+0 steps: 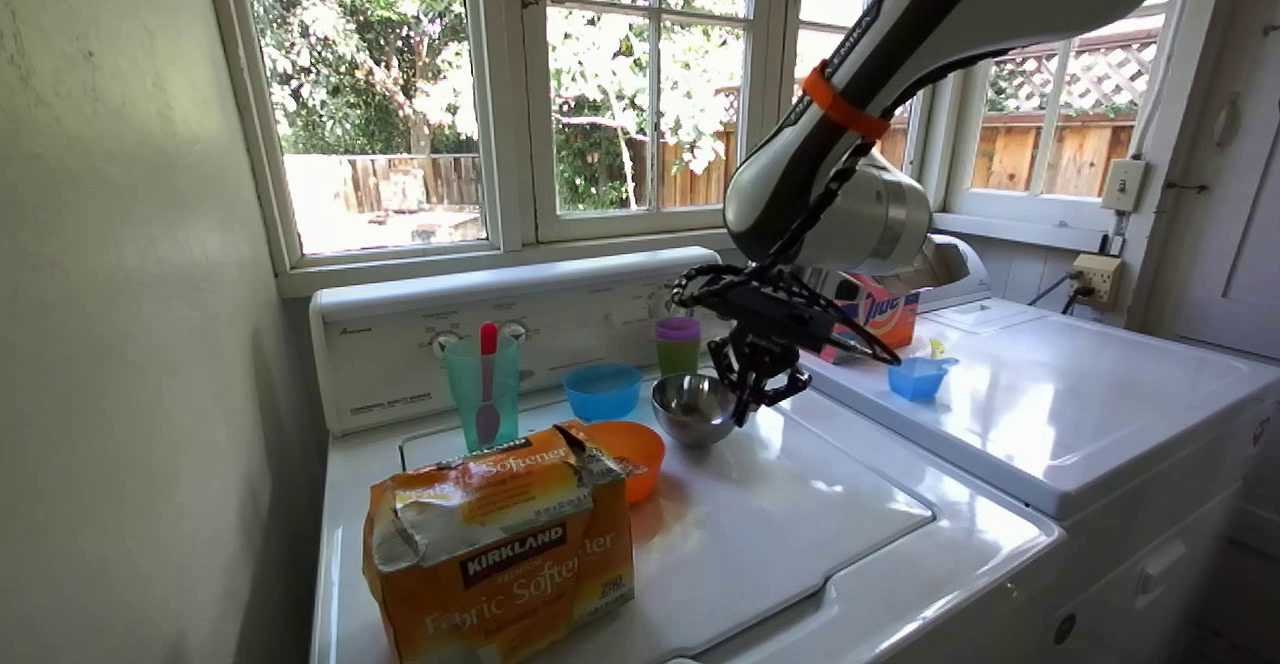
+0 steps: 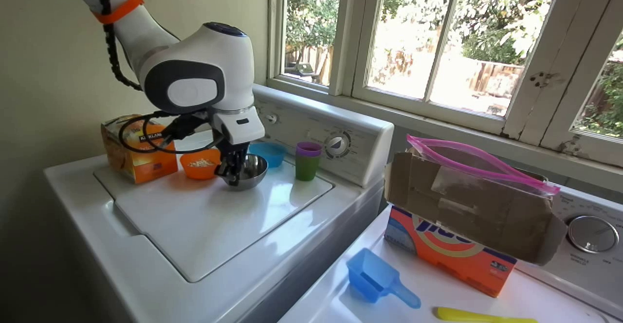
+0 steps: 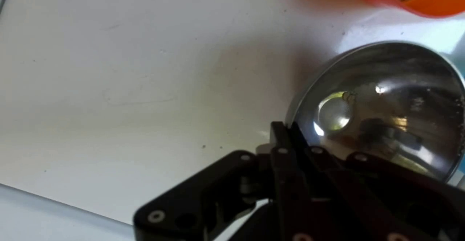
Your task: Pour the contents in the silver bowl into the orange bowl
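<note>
Apparently the pouring is as good as done: the orange bowl (image 2: 198, 173) carries a heap of pale bits (image 2: 200, 163), while the silver bowl (image 3: 392, 88) shows just a few specks (image 3: 348, 96) near its base, and some of those may be reflections. So the step in hand is most likely letting go of the silver bowl. The claw (image 3: 287, 125) pinches its rim from inside and out, at the bowl's nine o'clock in the wrist view; the orange bowl lies near, at its one o'clock. In an exterior view the blue bowl (image 1: 603, 404) sits close by, between nine and ten o'clock of the silver bowl; in an exterior view the cups (image 2: 307, 167) stand at its three o'clock.

Whether its base touches the white lid (image 1: 770, 544) cannot be told, so any lowering should go slowly and straight down. Held by one edge, the bowl looks slightly tipped and will probably rock; levelling it first lets the whole base take the weight. The jaws should then part evenly, or the rim may drag. Afterwards the claw does best to rise straight before turning, since a nudge towards the orange bowl could spill the bits.
</note>
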Available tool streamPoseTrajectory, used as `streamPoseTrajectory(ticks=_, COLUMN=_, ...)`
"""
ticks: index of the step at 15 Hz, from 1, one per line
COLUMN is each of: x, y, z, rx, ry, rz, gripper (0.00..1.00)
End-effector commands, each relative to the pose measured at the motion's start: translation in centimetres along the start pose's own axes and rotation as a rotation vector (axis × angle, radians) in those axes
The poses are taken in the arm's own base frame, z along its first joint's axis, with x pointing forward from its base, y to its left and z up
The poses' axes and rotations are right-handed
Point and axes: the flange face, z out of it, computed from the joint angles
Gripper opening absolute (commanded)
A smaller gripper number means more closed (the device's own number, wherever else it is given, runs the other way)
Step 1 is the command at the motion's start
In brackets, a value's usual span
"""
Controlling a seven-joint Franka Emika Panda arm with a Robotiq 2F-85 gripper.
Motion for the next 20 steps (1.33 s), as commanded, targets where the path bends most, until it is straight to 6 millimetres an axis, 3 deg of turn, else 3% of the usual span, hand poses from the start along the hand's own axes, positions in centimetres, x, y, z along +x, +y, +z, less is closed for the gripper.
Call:
streamPoseTrajectory(ticks=1, x=0.1, y=1.4, z=-1.0, rx=-0.018, ry=-0.012, rz=0.046, gripper=0.01)
streamPoseTrajectory(ticks=8, x=-0.4, y=1.7, z=-1.7, rx=-0.163, ry=0.006, rz=0.09, gripper=0.01)
streamPoseTrajectory(ticks=9, x=-0.5, y=1.6, z=-1.9, rx=-0.18, ry=0.007, rz=0.096, gripper=0.28)
streamPoseTrajectory(ticks=10, x=-0.7, y=1.6, z=-2.0, rx=-0.195, ry=0.005, rz=0.099, gripper=0.29)
streamPoseTrajectory(ticks=16, x=-2.1, y=1.3, z=-3.1, rx=-0.254, ry=0.034, rz=0.083, gripper=0.71)
streamPoseTrajectory(ticks=20, x=-4.6, y=0.4, z=-4.4, rx=-0.341, ry=0.141, rz=0.004, gripper=0.99)
